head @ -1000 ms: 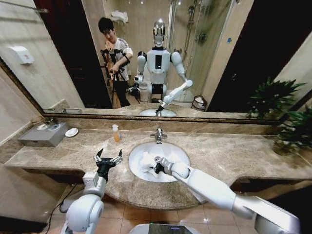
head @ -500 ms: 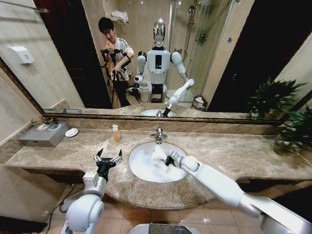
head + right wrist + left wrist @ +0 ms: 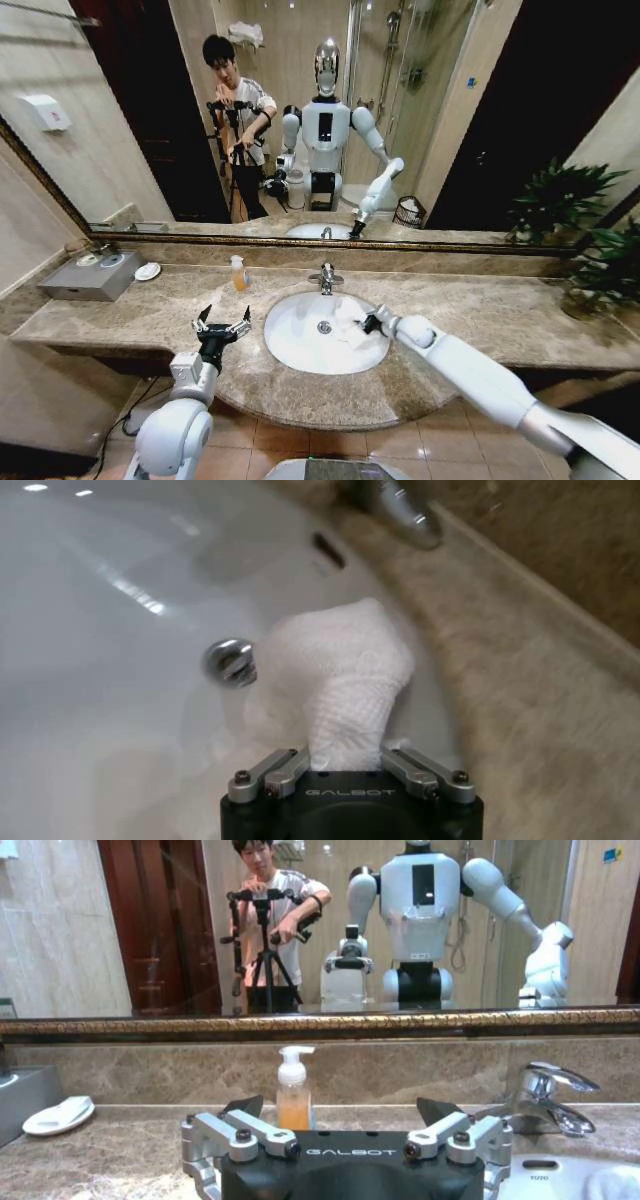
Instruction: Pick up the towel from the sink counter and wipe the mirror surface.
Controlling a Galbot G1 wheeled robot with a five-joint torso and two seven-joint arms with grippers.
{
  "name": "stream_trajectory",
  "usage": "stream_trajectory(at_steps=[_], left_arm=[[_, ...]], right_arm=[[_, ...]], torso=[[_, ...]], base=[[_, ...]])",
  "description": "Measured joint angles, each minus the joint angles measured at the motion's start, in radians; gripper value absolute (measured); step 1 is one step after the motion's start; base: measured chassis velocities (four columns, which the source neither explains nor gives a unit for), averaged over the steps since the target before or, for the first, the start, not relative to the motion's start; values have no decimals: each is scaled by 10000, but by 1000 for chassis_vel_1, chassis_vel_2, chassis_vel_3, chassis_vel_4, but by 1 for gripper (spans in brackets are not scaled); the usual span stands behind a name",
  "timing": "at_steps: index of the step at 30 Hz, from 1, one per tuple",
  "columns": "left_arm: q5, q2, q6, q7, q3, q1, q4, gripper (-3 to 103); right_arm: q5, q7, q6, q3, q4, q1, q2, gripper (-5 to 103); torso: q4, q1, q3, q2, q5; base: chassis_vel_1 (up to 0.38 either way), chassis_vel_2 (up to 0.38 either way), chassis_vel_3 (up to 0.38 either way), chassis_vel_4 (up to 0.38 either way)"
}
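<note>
My right gripper [image 3: 368,322] hangs over the right part of the white oval basin [image 3: 290,345], shut on the white towel [image 3: 345,675]. The towel bulges out from between the jaws of the right gripper [image 3: 345,759], to the right of the chrome drain [image 3: 232,662]. In the head view the towel [image 3: 352,332] is a pale patch against the basin. My left gripper [image 3: 222,325] stands open over the front of the sink counter [image 3: 480,320], left of the basin, with nothing in it. Beyond the left gripper [image 3: 342,1107], the mirror [image 3: 420,120] spans the wall behind the counter.
A chrome tap [image 3: 325,277] rises behind the basin. A soap bottle [image 3: 238,272], a small white dish [image 3: 147,271] and a grey box [image 3: 90,275] stand at the back left of the counter. A potted plant [image 3: 600,265] fills the far right end.
My right gripper has moved right from the middle of the basin, toward the basin's right rim, taking the towel with it. The left arm has not moved.
</note>
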Motion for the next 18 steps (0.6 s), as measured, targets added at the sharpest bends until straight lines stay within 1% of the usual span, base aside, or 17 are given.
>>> stream_trajectory(at_steps=[2,6,8,11,12,15,18], left_arm=[[0,0,0,0,0,0,0,100],[0,0,0,0,0,0,0,100],[0,0,0,0,-1,0,0,100],[0,0,0,0,0,0,0,100],[0,0,0,0,0,0,0,100],[0,0,-1,0,0,0,0,100],[0,0,0,-1,-1,0,0,100]], right_arm=[[0,48,-14,29,695,-630,-333,10],[55,198,-111,31,1350,-1144,-553,10],[57,239,-106,64,1325,-1136,-525,10],[52,457,51,320,749,-784,-218,10],[52,457,51,320,749,-784,-218,10],[-1,545,234,666,154,-492,114,10],[-4,558,278,746,210,-571,84,10]], torso=[[-2,-1,0,0,-1],[-3,-3,-1,1,0],[0,-3,-1,1,-3],[4,-3,-1,0,-1],[4,-3,-1,0,-1],[6,0,0,0,-2],[6,2,0,0,-2]], base=[[0,0,0,0],[0,0,0,0],[0,0,0,0],[0,0,0,0],[0,0,0,0],[0,0,0,0],[0,0,0,0]])
